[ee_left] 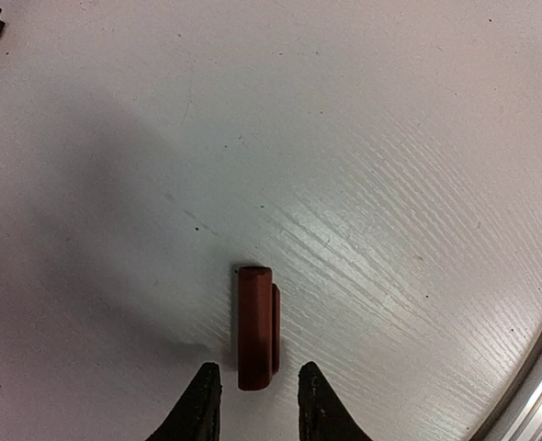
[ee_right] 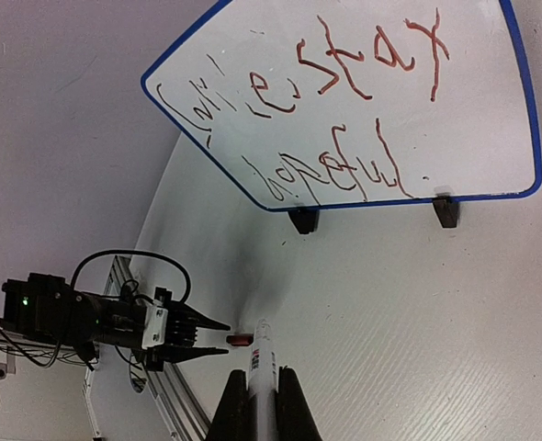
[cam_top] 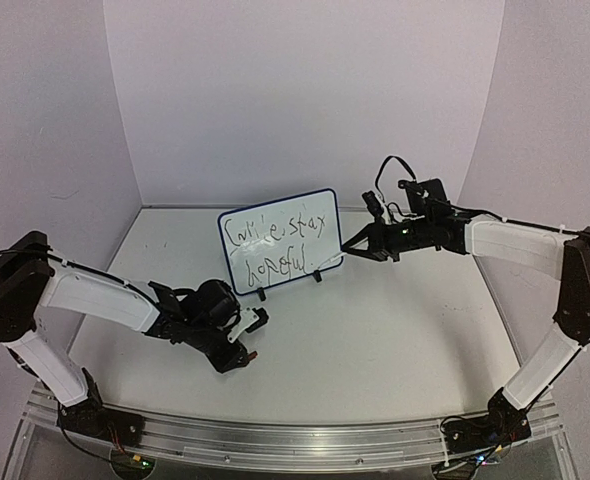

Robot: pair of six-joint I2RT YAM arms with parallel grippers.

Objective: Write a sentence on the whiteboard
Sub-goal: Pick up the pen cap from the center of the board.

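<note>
Jaws at left stand slightly apart around red cap (ee_left: 255, 326); right jaws grip marker (ee_right: 260, 367).

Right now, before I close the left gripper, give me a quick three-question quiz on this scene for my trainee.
1. True or false: the right gripper is shut on the marker.
2. The red cap lies: A in the right gripper; B on the table between the fingers of the left gripper; C on the marker's tip.
3. Fill in: the sentence on the whiteboard runs over ___ lines.
Key: 1 true; 2 B; 3 two.
</note>
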